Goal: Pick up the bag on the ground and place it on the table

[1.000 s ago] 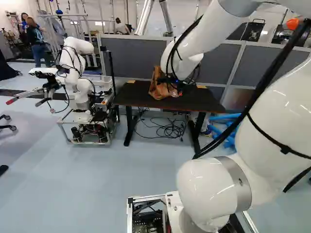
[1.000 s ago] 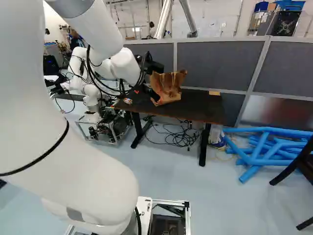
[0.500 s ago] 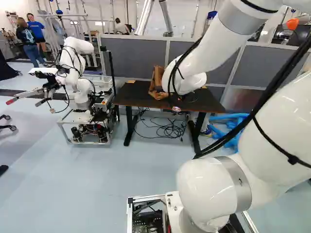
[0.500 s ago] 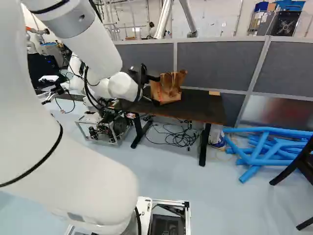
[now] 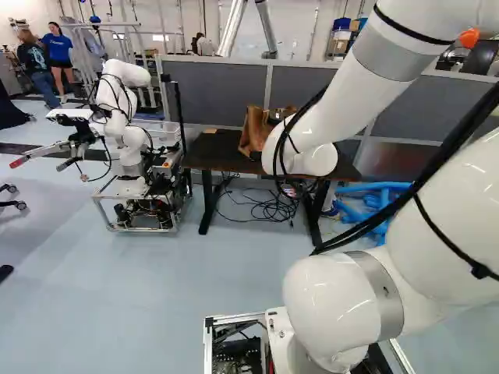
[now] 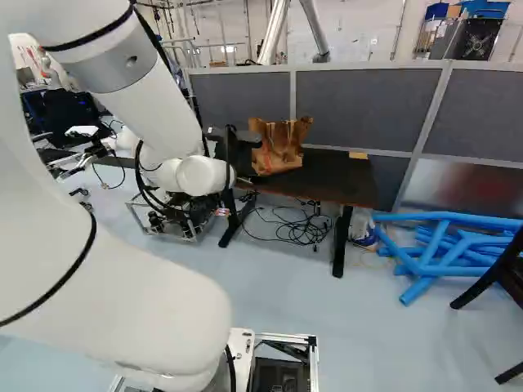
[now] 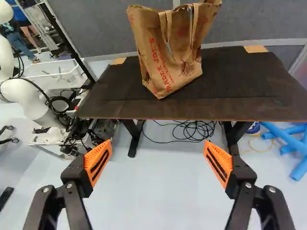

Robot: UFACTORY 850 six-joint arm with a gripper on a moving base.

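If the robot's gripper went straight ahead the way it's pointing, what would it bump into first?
Probably the table's front edge, ahead of the open gripper, or the paper bag standing on top; depth makes it hard to say which.

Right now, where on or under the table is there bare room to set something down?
On the table, the widest bare patch runs from the bag toward the end by the blue tubes; a smaller one lies on the bag's other side. Underneath, cables crowd the floor.
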